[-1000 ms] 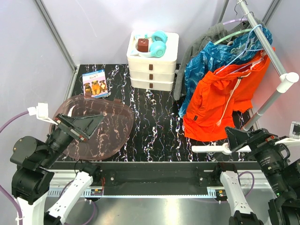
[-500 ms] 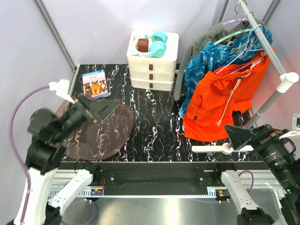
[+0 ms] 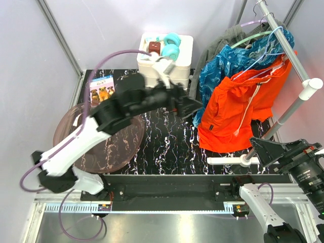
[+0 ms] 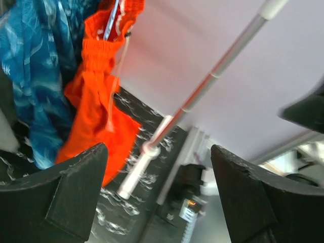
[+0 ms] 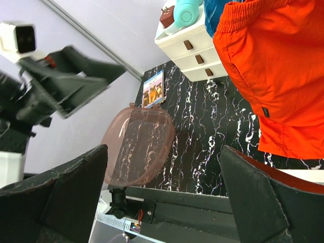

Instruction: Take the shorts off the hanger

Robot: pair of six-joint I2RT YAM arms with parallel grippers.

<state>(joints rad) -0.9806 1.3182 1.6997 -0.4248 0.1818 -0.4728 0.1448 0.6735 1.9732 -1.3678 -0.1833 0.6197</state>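
The bright orange shorts [image 3: 238, 109] with a white drawstring hang in front on a hanger on the white rail [image 3: 286, 45] at the right. The blue mottled shorts [image 3: 220, 66] hang behind them and the dark grey shorts [image 3: 223, 38] furthest back. My left gripper [image 3: 195, 107] is open and empty, raised over the table just left of the blue shorts. Its view shows the orange shorts [image 4: 98, 86] and the blue shorts [image 4: 35, 61]. My right gripper [image 3: 263, 149] is open and empty below the orange shorts [image 5: 278, 66].
A pink translucent tray [image 3: 109, 147] lies at the front left. A white drawer unit [image 3: 164, 71] with teal headphones [image 3: 169, 44] stands at the back. A small picture book [image 3: 101, 88] lies at the back left. A white rack leg [image 3: 228, 161] runs along the front right.
My left arm has swung up from the front left, over the pink tray and across the table to beside the hanging shorts. My right gripper has shifted slightly right.
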